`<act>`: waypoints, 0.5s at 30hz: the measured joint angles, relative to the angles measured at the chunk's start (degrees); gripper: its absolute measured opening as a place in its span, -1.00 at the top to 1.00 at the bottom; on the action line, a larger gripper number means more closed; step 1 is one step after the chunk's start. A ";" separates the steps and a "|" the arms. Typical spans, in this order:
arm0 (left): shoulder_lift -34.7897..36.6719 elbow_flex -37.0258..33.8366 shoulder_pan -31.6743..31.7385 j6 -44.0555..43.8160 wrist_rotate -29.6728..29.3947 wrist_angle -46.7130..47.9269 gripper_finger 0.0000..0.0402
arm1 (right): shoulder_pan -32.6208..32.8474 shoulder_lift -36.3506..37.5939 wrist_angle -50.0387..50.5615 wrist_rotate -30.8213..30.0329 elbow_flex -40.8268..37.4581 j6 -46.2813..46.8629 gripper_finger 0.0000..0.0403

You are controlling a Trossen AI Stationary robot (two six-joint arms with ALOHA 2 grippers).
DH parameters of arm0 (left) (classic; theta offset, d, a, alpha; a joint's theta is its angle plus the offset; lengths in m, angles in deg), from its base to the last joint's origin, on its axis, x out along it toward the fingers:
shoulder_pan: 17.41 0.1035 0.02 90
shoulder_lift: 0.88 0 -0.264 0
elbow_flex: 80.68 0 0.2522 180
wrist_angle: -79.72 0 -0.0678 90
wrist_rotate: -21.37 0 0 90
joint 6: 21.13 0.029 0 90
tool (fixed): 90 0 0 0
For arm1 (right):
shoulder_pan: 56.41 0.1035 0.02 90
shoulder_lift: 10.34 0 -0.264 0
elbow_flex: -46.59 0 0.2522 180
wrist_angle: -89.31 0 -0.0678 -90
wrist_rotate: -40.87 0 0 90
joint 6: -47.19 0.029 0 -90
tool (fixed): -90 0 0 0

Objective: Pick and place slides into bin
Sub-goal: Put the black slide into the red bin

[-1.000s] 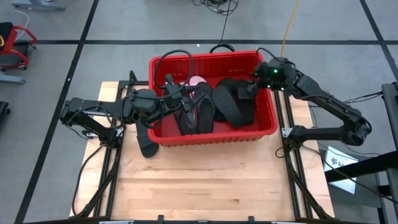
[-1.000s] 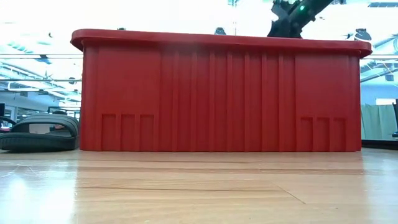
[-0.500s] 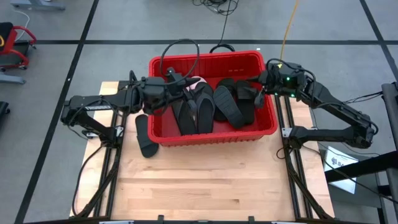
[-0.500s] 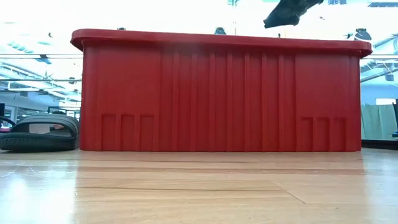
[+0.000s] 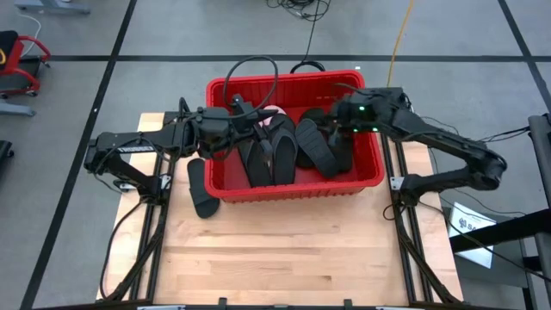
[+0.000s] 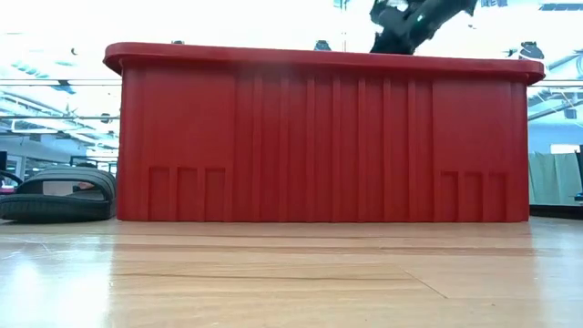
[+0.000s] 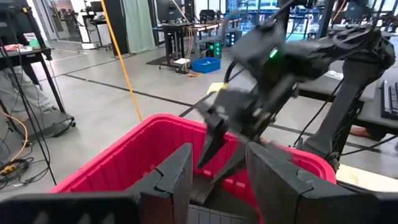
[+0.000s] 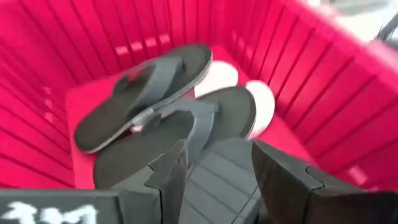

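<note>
Wooden table (image 5: 284, 250) | red bin (image 5: 362, 182) at 12 o'clock, black slides (image 5: 320, 145) piled inside | left gripper (image 5: 244, 129), right gripper (image 5: 337, 120) fingers spread, empty | risk: both over the bin may collide; stray slide (image 5: 201, 193) at 9 o'clock missed.

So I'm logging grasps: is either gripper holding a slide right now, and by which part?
Neither. The left gripper and the right gripper both hang open and empty over the bin; one black slide lies outside it.
</note>
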 joint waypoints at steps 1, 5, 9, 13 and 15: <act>0.00 0.00 0.00 -0.09 0.00 0.01 0.26 | -0.39 -1.44 0.06 0.03 0.00 1.00 0.16; 0.00 0.00 0.00 -0.30 0.00 0.03 0.26 | -2.90 -6.89 0.11 0.10 0.02 4.55 0.16; 0.00 0.00 0.00 -0.49 0.53 0.03 0.26 | -6.66 -11.31 0.08 5.37 0.01 8.53 0.16; 0.00 0.00 0.00 -0.49 2.28 0.07 0.26 | -10.12 -13.95 -2.04 9.68 0.02 10.53 0.16; 0.00 0.00 -0.02 -0.49 3.03 0.16 0.26 | -11.54 -14.84 -3.58 10.89 0.02 10.71 0.16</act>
